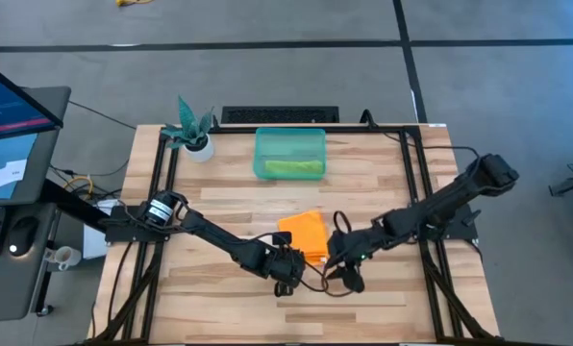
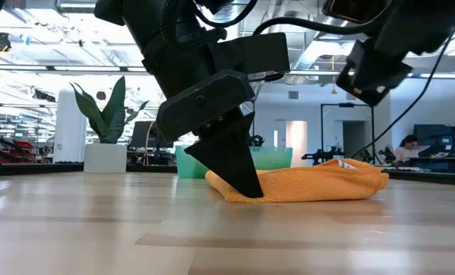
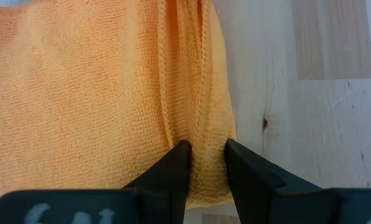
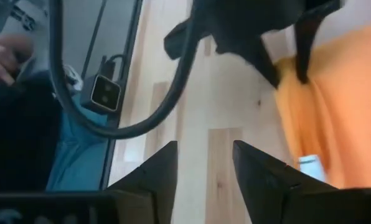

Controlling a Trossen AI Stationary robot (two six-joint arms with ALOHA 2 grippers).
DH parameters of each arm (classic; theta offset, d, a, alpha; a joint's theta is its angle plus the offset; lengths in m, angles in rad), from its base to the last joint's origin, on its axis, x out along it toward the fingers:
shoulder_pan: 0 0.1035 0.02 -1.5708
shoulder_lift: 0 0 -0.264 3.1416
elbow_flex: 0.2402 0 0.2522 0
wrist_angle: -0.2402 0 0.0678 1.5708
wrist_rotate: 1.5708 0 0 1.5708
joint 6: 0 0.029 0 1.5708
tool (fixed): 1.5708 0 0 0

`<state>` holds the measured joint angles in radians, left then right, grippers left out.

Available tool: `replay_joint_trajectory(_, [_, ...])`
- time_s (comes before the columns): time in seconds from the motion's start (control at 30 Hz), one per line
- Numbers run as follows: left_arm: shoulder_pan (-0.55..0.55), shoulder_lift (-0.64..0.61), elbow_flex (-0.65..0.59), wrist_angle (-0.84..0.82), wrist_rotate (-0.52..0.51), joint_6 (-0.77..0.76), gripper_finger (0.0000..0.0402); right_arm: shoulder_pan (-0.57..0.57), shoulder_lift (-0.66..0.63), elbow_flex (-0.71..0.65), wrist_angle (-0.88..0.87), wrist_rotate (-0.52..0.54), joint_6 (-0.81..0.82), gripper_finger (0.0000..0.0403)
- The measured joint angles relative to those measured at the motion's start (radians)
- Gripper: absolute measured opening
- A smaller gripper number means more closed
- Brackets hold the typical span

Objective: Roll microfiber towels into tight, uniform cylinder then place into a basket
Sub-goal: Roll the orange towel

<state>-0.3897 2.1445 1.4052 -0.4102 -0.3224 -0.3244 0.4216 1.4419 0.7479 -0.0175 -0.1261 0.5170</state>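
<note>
The orange towel lies folded on the table, near its front middle. My left gripper is at the towel's near edge and is partly open around it. My right gripper hovers open just right of the towel, raised above the table, with nothing between its fingers. The teal basket stands at the far middle. A lime green towel lies inside it. My left gripper has a bunched ridge of folds at the orange towel's near edge between its two fingers, several layers together. The fingers come slanting down from the table's left-near side. The towel rests slack on the table.
A white pot with a teal plant stands at the far left. Black frame rails run along both sides of the table. A dark bar lies behind the basket. A person sits far off in the room.
</note>
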Motion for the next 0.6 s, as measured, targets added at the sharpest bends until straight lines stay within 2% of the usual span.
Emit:
replay_joint_trajectory(0.13, [0.0, 0.0, 0.0, 0.0, 0.003, -0.003, 0.0096, 0.021, 0.073, 0.0, 0.038, 0.009, 0.002, 0.0137])
replay_joint_trajectory(0.37, [0.0, 0.0, 0.0, 0.0, 0.003, -0.004, 0.0096, 0.017, 0.169, 0.0, 0.065, 0.004, 0.002, 0.0016])
replay_joint_trajectory(0.43, [0.0, 0.0, 0.0, 0.0, 0.003, -0.004, 0.0096, 0.015, 0.186, 0.0, 0.066, 0.009, 0.003, 0.001])
replay_joint_trajectory(0.6, [0.0, 0.0, 0.0, 0.0, 0.003, -0.005, 0.0096, 0.015, 0.225, 0.001, 0.078, 0.022, 0.005, 0.0029])
